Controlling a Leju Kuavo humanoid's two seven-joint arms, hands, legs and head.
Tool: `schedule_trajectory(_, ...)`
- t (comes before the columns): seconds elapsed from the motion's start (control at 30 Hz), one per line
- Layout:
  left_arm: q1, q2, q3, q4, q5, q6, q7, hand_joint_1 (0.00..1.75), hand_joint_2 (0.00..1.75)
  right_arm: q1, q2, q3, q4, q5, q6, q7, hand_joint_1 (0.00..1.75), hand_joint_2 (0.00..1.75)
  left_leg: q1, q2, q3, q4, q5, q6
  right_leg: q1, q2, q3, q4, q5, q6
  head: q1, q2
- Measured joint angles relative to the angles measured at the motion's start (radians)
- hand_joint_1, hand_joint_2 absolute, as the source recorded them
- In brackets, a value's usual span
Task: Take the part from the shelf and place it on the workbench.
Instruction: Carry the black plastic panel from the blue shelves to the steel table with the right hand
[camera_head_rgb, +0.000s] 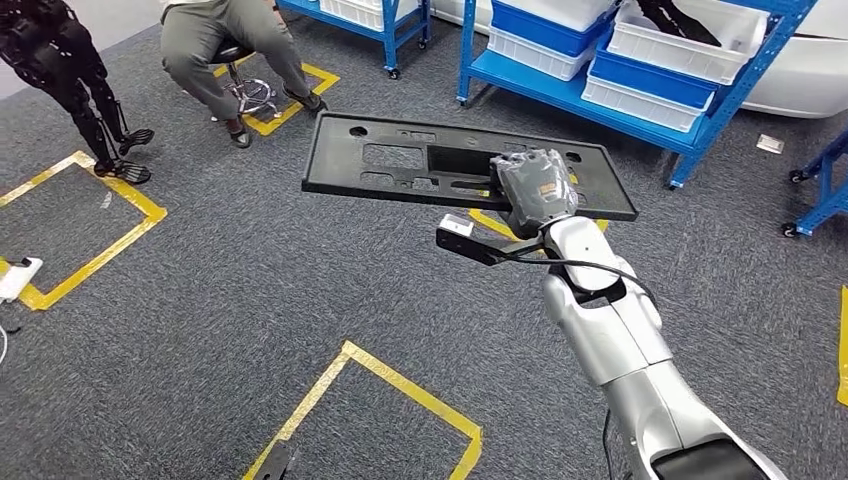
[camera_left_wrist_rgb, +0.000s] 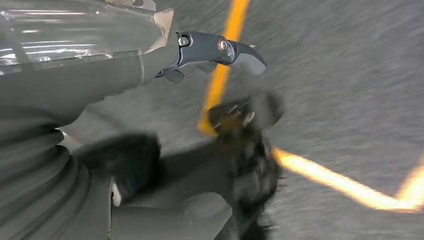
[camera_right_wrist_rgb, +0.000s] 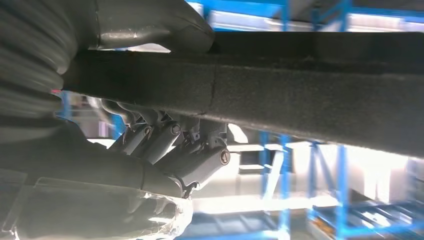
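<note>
In the head view my right hand (camera_head_rgb: 535, 190) grips the near edge of a large flat black plastic part (camera_head_rgb: 400, 160) with several cut-outs. The part is held level above the grey carpet, stretching away to the left of the hand. Seen from the right wrist, the thumb lies on one face of the part (camera_right_wrist_rgb: 300, 95) and the fingers (camera_right_wrist_rgb: 170, 145) curl against the other face. The left wrist view has my left hand (camera_left_wrist_rgb: 150, 65) over the carpet, a finger (camera_left_wrist_rgb: 225, 50) stretched out and nothing in it.
Blue shelves (camera_head_rgb: 520, 75) with white and blue bins stand ahead at the right. A person sits on a stool (camera_head_rgb: 245, 90) at the back left, beside a dark standing figure (camera_head_rgb: 70, 80). Yellow tape squares (camera_head_rgb: 400, 385) mark the carpet. A blue cart (camera_head_rgb: 820, 190) is at the right edge.
</note>
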Motion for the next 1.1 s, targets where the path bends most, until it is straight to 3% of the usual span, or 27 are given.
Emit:
schedule_trajectory(0.07, -0.001, -0.001, -0.001, 0.001, 0.001, -0.016, 0.047, 0.0, 1.75, -0.017, 0.014, 0.007, 0.0, 0.001, 0.003, 0.005, 1.73, 1.75, -0.007, 0.009, 0.019, -0.042, 0.007, 0.01, 0.013, -0.016, 0.001, 0.004, -0.007, 0.018, 0.003, 0.0)
schedule_trajectory(0.13, -0.001, 0.003, -0.002, 0.003, 0.003, -0.019, 0.078, 0.0, 1.75, -0.026, 0.025, 0.014, 0.0, 0.002, 0.007, 0.01, 1.73, 1.75, -0.014, -0.02, 0.017, -0.044, 0.011, 0.032, 0.015, -0.034, 0.008, -0.003, -0.01, 0.034, 0.008, 0.0)
schedule_trajectory(0.17, 0.0, 0.006, -0.003, 0.004, 0.002, -0.021, 0.091, 0.0, 1.75, -0.027, 0.028, 0.017, -0.001, 0.002, 0.009, 0.011, 1.73, 1.75, -0.015, -0.032, 0.018, -0.048, 0.014, 0.042, 0.011, -0.028, 0.007, 0.002, -0.017, 0.038, 0.009, 0.0)
schedule_trajectory(0.23, -0.001, 0.011, -0.005, 0.006, -0.003, -0.029, 0.118, 0.0, 1.75, -0.027, 0.03, 0.021, -0.004, 0.003, 0.013, 0.012, 1.73, 1.75, -0.014, -0.055, 0.02, -0.054, 0.021, 0.06, 0.005, 0.017, -0.022, 0.072, -0.059, 0.036, 0.011, 0.0)
schedule_trajectory(0.27, -0.002, 0.013, -0.007, 0.006, -0.008, -0.037, 0.133, 0.0, 1.75, -0.026, 0.03, 0.024, -0.005, 0.004, 0.015, 0.013, 1.73, 1.75, -0.015, -0.066, 0.019, -0.055, 0.022, 0.065, 0.005, 0.045, -0.051, 0.14, -0.09, 0.031, 0.013, 0.0)
schedule_trajectory(0.33, -0.001, 0.014, -0.016, 0.006, -0.023, -0.051, 0.159, 0.0, 1.75, -0.021, 0.028, 0.028, -0.006, 0.006, 0.017, 0.016, 1.73, 1.75, -0.02, -0.094, 0.018, -0.055, 0.022, 0.071, 0.01, 0.069, -0.115, 0.268, -0.133, 0.027, 0.014, 0.0)
schedule_trajectory(0.37, 0.0, 0.014, -0.023, 0.007, -0.031, -0.056, 0.168, 0.0, 1.75, -0.017, 0.026, 0.03, -0.006, 0.006, 0.016, 0.019, 1.73, 1.75, -0.024, -0.11, 0.018, -0.055, 0.023, 0.073, 0.014, 0.075, -0.132, 0.293, -0.135, 0.028, 0.015, 0.0)
schedule_trajectory(0.4, 0.001, 0.013, -0.029, 0.008, -0.036, -0.058, 0.174, 0.0, 1.75, -0.015, 0.024, 0.031, -0.007, 0.006, 0.016, 0.021, 1.73, 1.75, -0.027, -0.127, 0.018, -0.054, 0.023, 0.074, 0.018, 0.079, -0.127, 0.271, -0.118, 0.03, 0.015, 0.0)
schedule_trajectory(0.47, 0.002, 0.011, -0.038, 0.008, -0.04, -0.059, 0.178, 0.0, 1.75, -0.013, 0.021, 0.032, -0.013, 0.006, 0.016, 0.023, 1.73, 1.75, -0.033, -0.156, 0.018, -0.054, 0.024, 0.074, 0.024, 0.107, -0.073, 0.136, -0.053, 0.03, 0.016, 0.0)
schedule_trajectory(0.53, 0.002, 0.009, -0.042, 0.009, -0.041, -0.06, 0.179, 0.0, 1.75, -0.012, 0.019, 0.033, -0.019, 0.007, 0.016, 0.024, 1.73, 1.75, -0.037, -0.178, 0.015, -0.052, 0.026, 0.072, 0.026, 0.143, -0.027, 0.027, -0.004, 0.017, 0.015, 0.0)
schedule_trajectory(0.57, 0.003, 0.008, -0.044, 0.01, -0.04, -0.061, 0.179, 0.0, 1.75, -0.012, 0.02, 0.034, -0.021, 0.007, 0.016, 0.024, 1.73, 1.75, -0.037, -0.187, 0.012, -0.052, 0.028, 0.07, 0.028, 0.152, -0.018, 0.009, 0.005, 0.01, 0.015, 0.0)
schedule_trajectory(0.63, 0.005, 0.009, -0.048, 0.012, -0.04, -0.064, 0.18, 0.0, 1.75, -0.01, 0.022, 0.037, -0.025, 0.009, 0.016, 0.024, 1.73, 1.75, -0.037, -0.205, 0.008, -0.055, 0.032, 0.061, 0.027, 0.132, -0.013, 0.004, 0.01, -0.002, 0.016, 0.0)
schedule_trajectory(0.67, 0.007, 0.009, -0.049, 0.013, -0.04, -0.064, 0.181, 0.0, 1.75, -0.01, 0.023, 0.038, -0.027, 0.009, 0.017, 0.024, 1.73, 1.75, -0.039, -0.197, 0.005, -0.053, 0.03, 0.057, 0.023, 0.122, -0.01, -0.001, 0.014, -0.008, 0.015, 0.0)
schedule_trajectory(0.7, 0.008, 0.01, -0.051, 0.014, -0.04, -0.064, 0.181, 0.0, 1.75, -0.01, 0.025, 0.038, -0.028, 0.009, 0.017, 0.024, 1.73, 1.75, -0.041, -0.172, -0.004, -0.036, 0.017, 0.053, 0.019, 0.11, -0.006, -0.006, 0.017, -0.016, 0.013, 0.0)
schedule_trajectory(0.77, 0.007, 0.009, -0.055, 0.014, -0.04, -0.064, 0.182, 0.0, 1.75, -0.01, 0.027, 0.039, -0.032, 0.009, 0.017, 0.025, 1.73, 1.75, -0.041, -0.099, -0.05, 0.061, -0.039, 0.044, 0.017, 0.086, -0.003, -0.013, 0.02, -0.028, 0.008, 0.0)
schedule_trajectory(0.8, 0.006, 0.009, -0.056, 0.014, -0.04, -0.064, 0.182, 0.0, 1.75, -0.01, 0.027, 0.039, -0.033, 0.01, 0.019, 0.025, 1.73, 1.75, -0.039, -0.075, -0.084, 0.133, -0.073, 0.039, 0.018, 0.073, -0.003, -0.013, 0.02, -0.032, 0.006, 0.0)
schedule_trajectory(0.87, 0.005, 0.009, -0.057, 0.014, -0.039, -0.064, 0.183, 0.0, 1.75, -0.007, 0.026, 0.04, -0.033, 0.013, 0.025, 0.027, 1.73, 1.75, -0.031, -0.062, -0.131, 0.228, -0.101, 0.031, 0.02, 0.046, -0.003, -0.013, 0.018, -0.034, 0.005, 0.0)
schedule_trajectory(0.9, 0.005, 0.01, -0.058, 0.014, -0.039, -0.063, 0.183, 0.0, 1.75, -0.005, 0.026, 0.041, -0.033, 0.014, 0.028, 0.029, 1.73, 1.75, -0.028, -0.059, -0.127, 0.22, -0.089, 0.028, 0.019, 0.033, -0.003, -0.013, 0.017, -0.034, 0.005, 0.0)
schedule_trajectory(0.93, 0.004, 0.01, -0.058, 0.014, -0.039, -0.06, 0.184, 0.0, 1.75, -0.004, 0.026, 0.042, -0.033, 0.015, 0.03, 0.031, 1.73, 1.75, -0.025, -0.051, -0.101, 0.173, -0.062, 0.026, 0.019, 0.021, -0.003, -0.012, 0.016, -0.032, 0.005, 0.0)
schedule_trajectory(1.0, 0.001, 0.012, -0.059, 0.014, -0.039, -0.052, 0.182, 0.0, 1.75, -0.004, 0.025, 0.042, -0.034, 0.015, 0.029, 0.034, 1.73, 1.75, -0.025, -0.009, -0.021, 0.033, -0.008, 0.027, 0.024, 0.001, -0.001, -0.01, 0.01, -0.024, 0.005, 0.0)
schedule_trajectory(1.07, -0.005, 0.013, -0.059, 0.014, -0.039, -0.047, 0.178, 0.0, 1.75, -0.005, 0.023, 0.042, -0.034, 0.015, 0.026, 0.036, 1.73, 1.75, -0.029, 0.013, 0.021, -0.042, 0.011, 0.037, 0.034, -0.018, 0.001, -0.007, 0.004, -0.013, 0.009, 0.0)
schedule_trajectory(1.1, -0.007, 0.013, -0.059, 0.014, -0.039, -0.046, 0.177, 0.0, 1.75, -0.005, 0.022, 0.042, -0.034, 0.015, 0.024, 0.036, 1.73, 1.75, -0.034, 0.005, 0.021, -0.046, 0.01, 0.044, 0.039, -0.028, 0.002, -0.007, 0.002, -0.009, 0.012, 0.0)
